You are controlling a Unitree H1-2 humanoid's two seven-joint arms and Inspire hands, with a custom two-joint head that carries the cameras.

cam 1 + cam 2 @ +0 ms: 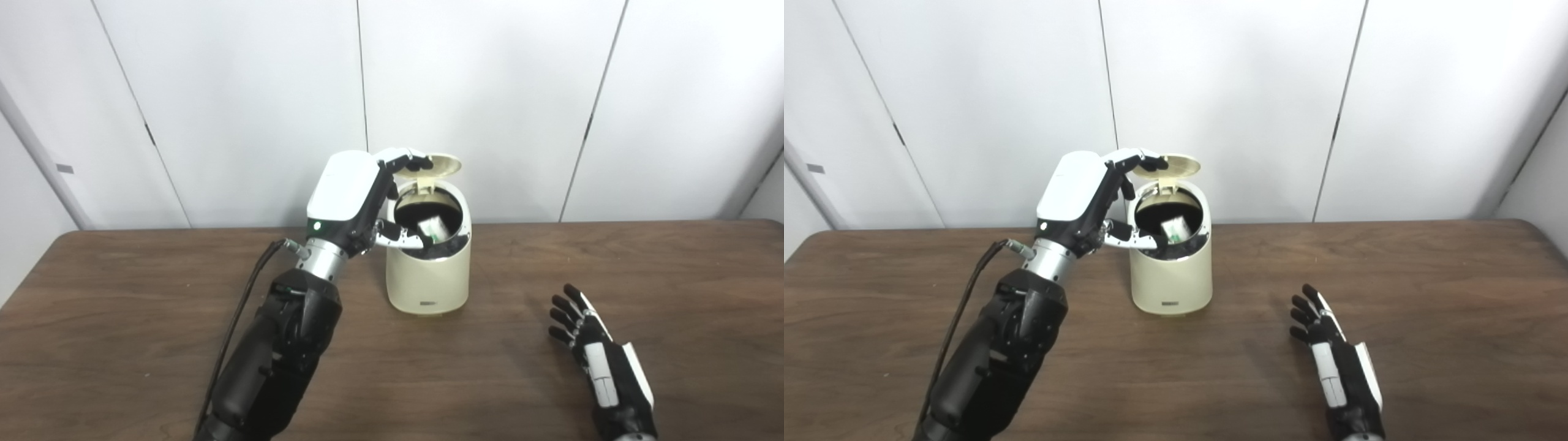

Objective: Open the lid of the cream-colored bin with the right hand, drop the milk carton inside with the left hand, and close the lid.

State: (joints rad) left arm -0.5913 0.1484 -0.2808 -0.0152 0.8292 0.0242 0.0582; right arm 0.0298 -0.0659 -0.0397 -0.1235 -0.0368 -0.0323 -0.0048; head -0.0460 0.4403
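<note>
The cream-colored bin (429, 275) stands on the table's middle with its round lid (442, 165) tipped up at the back. The milk carton (433, 228), white with green, lies inside the dark opening, and it also shows in the right eye view (1176, 228). My left hand (361, 202) is raised at the bin's left rim, slightly open, with fingers curled above the opening and thumb over the near rim; it holds nothing. My right hand (591, 343) lies low over the table to the bin's right, open and empty, apart from the bin.
The brown wooden table (122, 318) stretches wide on both sides of the bin. White wall panels (245, 92) stand close behind the table's far edge. A black cable (245, 294) runs along my left forearm.
</note>
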